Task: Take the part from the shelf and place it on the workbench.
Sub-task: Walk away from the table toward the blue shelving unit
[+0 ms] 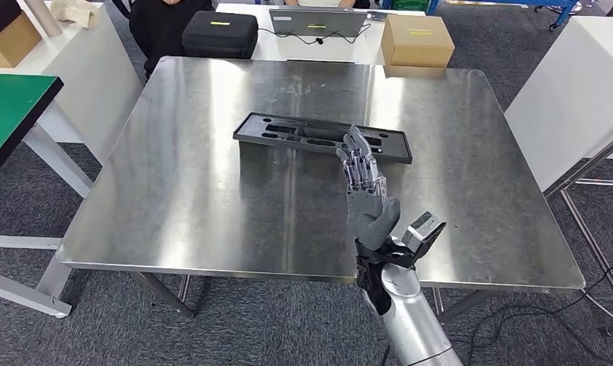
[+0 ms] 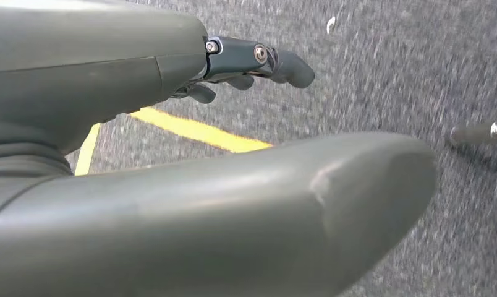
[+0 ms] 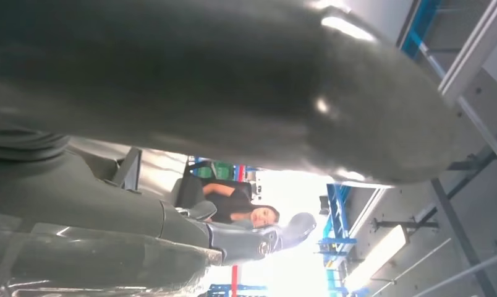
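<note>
The part, a long black moulded tray (image 1: 322, 137) with several recesses, lies flat on the steel workbench (image 1: 197, 198) a little beyond its middle. My right hand (image 1: 367, 191) is raised over the bench just in front of the part's right half, fingers straight and apart, holding nothing. In the right wrist view the thick thumb (image 3: 233, 80) and a dark finger (image 3: 258, 238) stand apart with nothing between them, and an edge of the part (image 3: 130, 168) shows behind. My left hand (image 2: 172, 154) hangs over grey carpet, fingers (image 2: 258, 62) loosely extended and empty.
Beyond the bench stand a black case (image 1: 219, 34), a laptop (image 1: 319, 21) and a cardboard box (image 1: 418, 40) on a white table. A green-topped table (image 1: 10, 107) is at the left, a white cabinet (image 1: 570, 91) at the right. A person (image 3: 240, 207) sits behind. A yellow floor line (image 2: 196, 131) crosses the carpet.
</note>
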`<control>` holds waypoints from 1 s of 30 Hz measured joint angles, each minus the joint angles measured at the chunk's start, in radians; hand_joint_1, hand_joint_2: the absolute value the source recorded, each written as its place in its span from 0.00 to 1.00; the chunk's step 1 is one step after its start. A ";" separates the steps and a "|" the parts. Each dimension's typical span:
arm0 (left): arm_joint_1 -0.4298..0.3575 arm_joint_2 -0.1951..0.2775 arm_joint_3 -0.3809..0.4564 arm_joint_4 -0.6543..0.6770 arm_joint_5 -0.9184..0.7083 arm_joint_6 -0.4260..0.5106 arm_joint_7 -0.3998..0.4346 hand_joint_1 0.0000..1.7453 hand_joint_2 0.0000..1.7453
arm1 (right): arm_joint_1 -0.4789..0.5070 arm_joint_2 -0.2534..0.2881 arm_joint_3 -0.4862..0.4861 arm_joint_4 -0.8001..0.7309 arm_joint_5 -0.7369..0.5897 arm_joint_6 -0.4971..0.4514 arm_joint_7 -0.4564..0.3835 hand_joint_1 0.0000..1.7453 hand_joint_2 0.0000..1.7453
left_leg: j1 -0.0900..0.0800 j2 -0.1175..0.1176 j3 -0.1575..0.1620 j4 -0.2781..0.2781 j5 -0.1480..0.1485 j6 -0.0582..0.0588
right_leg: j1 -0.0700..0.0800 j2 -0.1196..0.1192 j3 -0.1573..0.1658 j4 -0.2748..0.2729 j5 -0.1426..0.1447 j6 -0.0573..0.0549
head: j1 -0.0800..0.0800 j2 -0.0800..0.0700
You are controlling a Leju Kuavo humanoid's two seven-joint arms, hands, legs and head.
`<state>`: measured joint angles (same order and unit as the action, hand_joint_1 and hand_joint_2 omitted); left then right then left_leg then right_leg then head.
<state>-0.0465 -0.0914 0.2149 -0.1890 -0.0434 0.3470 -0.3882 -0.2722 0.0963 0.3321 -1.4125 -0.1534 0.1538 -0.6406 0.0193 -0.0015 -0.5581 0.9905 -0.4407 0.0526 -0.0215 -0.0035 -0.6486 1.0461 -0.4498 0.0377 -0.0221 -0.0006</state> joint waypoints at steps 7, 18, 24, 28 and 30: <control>-0.002 -0.001 0.001 0.000 -0.006 -0.002 0.001 0.00 0.00 | 0.002 -0.011 0.001 0.009 0.020 -0.035 -0.004 0.00 0.00 | -0.016 0.002 -0.102 0.002 0.081 0.004 | 0.003 0.001 0.054 0.134 -0.059 0.013 | 0.002 0.000; 0.006 -0.001 0.003 0.001 -0.007 -0.004 -0.018 0.00 0.00 | 0.034 -0.034 0.000 0.009 0.059 -0.096 -0.019 0.00 0.00 | -0.001 -0.002 -0.184 0.224 -0.076 -0.054 | 0.003 -0.003 0.128 -0.097 0.000 -0.060 | -0.007 0.000; 0.001 -0.001 0.004 0.000 -0.005 0.001 -0.023 0.00 0.00 | 0.079 -0.055 0.000 -0.009 0.090 -0.133 -0.029 0.00 0.00 | 0.006 -0.004 0.009 0.091 -0.043 -0.053 | 0.006 0.000 0.035 -0.058 0.048 -0.034 | -0.006 0.000; -0.002 -0.002 0.004 -0.001 -0.005 0.002 -0.024 0.00 0.00 | 0.085 -0.060 0.000 -0.022 0.095 -0.137 -0.031 0.00 0.00 | -0.006 -0.004 0.032 0.022 -0.040 -0.023 | 0.006 0.000 0.025 -0.063 0.077 -0.004 | -0.005 0.000; -0.004 -0.003 0.004 -0.001 -0.005 0.002 -0.024 0.00 0.00 | 0.088 -0.065 0.000 -0.026 0.095 -0.140 -0.031 0.00 0.00 | -0.004 0.001 0.012 0.003 -0.006 -0.004 | 0.009 0.001 0.000 -0.024 0.032 -0.010 | -0.004 0.000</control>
<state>-0.0509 -0.0944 0.2187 -0.1896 -0.0486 0.3491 -0.4121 -0.1839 0.0309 0.3319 -1.4382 -0.0584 0.0142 -0.6720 0.0156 0.0000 -0.5458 0.9940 -0.4465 0.0489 -0.0127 -0.0021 -0.6483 1.0222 -0.4173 0.0278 -0.0259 -0.0008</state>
